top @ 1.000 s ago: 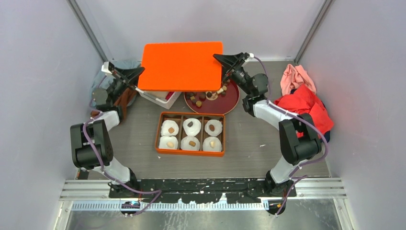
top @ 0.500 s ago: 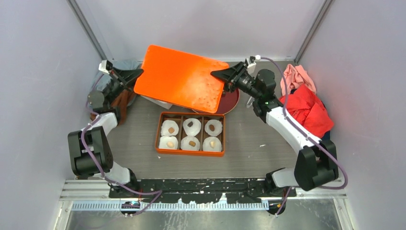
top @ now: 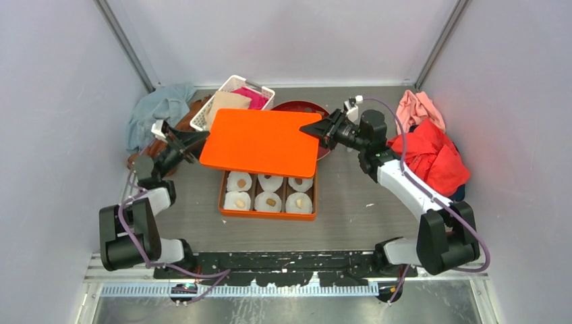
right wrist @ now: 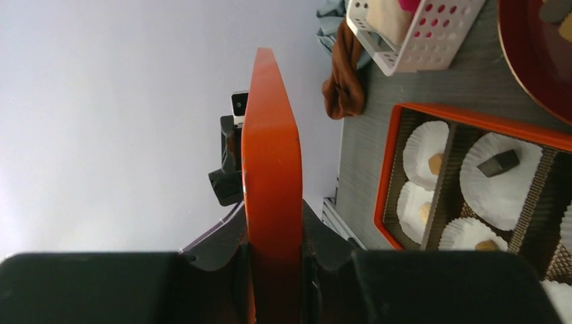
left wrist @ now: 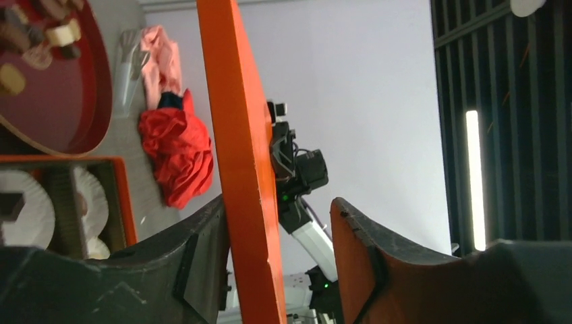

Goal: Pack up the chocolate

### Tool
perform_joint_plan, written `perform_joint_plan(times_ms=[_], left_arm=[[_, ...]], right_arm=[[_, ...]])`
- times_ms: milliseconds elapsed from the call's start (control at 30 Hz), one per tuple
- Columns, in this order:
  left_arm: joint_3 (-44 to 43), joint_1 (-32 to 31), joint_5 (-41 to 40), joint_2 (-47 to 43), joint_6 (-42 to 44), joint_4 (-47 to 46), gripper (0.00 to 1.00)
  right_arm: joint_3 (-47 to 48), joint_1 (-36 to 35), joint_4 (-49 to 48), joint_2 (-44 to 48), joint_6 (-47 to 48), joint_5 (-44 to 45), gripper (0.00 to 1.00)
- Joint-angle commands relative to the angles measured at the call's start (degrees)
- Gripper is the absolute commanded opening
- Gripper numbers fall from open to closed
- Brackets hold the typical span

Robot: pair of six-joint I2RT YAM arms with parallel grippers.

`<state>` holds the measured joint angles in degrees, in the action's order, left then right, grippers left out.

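Right tool (right wrist: 273, 223) clamped on lid (top: 262, 142); left tool (left wrist: 278, 209) apart, straddling lid edge. Level lid, centre over box (top: 268, 214), lower evenly.

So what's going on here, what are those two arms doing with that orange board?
The two robot arms have an orange lid between them, held flat. The right tool is clamped on its right edge. The left tool straddles the left edge, with a gap beside one finger. The lid hangs over the far row of an open orange box, whose white paper cups hold pieces of chocolate. Closing the box is probably next. A red plate sits behind.
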<state>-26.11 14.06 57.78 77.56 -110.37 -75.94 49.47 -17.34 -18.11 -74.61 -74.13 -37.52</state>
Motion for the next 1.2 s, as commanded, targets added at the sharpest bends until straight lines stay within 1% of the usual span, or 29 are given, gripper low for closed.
perform_joint_plan(times_ms=[0,67,133,200,233,300,367,433,500,733,833,900,1167], left_arm=[[3.8,-0.2,3.2,-3.4,5.5,-2.2,0.57],[6.1,-0.2,3.8,-4.1,7.8,0.4,0.59],[8.2,-0.2,4.2,-5.9,11.3,5.7,0.60],[10.0,-0.2,4.0,-9.0,15.8,13.6,0.62],[10.4,-0.3,3.9,-10.9,19.0,19.2,0.63],[9.4,-0.3,3.4,-16.0,27.4,34.0,0.64],[4.7,-0.2,0.8,-21.8,41.7,56.0,0.68],[0.0,-0.3,-2.1,-24.6,52.6,75.9,0.70],[-3.1,-0.3,-3.0,-23.8,58.8,84.4,0.70],[-5.1,-0.3,-7.2,-20.7,66.0,93.3,0.70],[-5.6,-0.3,-8.3,-20.2,67.6,95.1,0.72],[-5.5,-0.9,-8.7,-19.9,67.3,94.5,0.73],[-6.5,-3.5,-12.3,-17.6,68.4,95.3,0.75]], right_arm=[[-2.3,-0.2,-0.2,-3.0,5.6,-5.8,0.07],[-4.1,-0.3,-2.4,-4.0,5.0,-7.4,0.07],[-6.0,-0.3,-4.7,-5.2,4.6,-8.8,0.06],[-7.9,-0.3,-7.4,-6.2,4.1,-10.0,0.02],[-8.9,-0.2,-8.6,-6.6,3.8,-10.5,0.02],[-10.3,-0.3,-10.5,-7.6,3.4,-11.5,0.01],[-11.9,-0.2,-14.3,-9.0,1.9,-12.3,0.01],[-13.1,-0.2,-17.7,-10.7,0.4,-13.0,0.01],[-14.0,-0.3,-22.1,-13.2,-1.8,-13.4,0.01],[-17.2,-0.3,-48.4,-22.1,-16.5,-14.6,0.01],[-18.1,-0.3,-55.8,-24.6,-20.7,-13.9,0.01],[-18.5,-0.3,-56.6,-24.9,-21.0,-13.1,0.01],[-20.0,-0.3,-48.7,-22.4,-14.4,-10.5,0.01]])
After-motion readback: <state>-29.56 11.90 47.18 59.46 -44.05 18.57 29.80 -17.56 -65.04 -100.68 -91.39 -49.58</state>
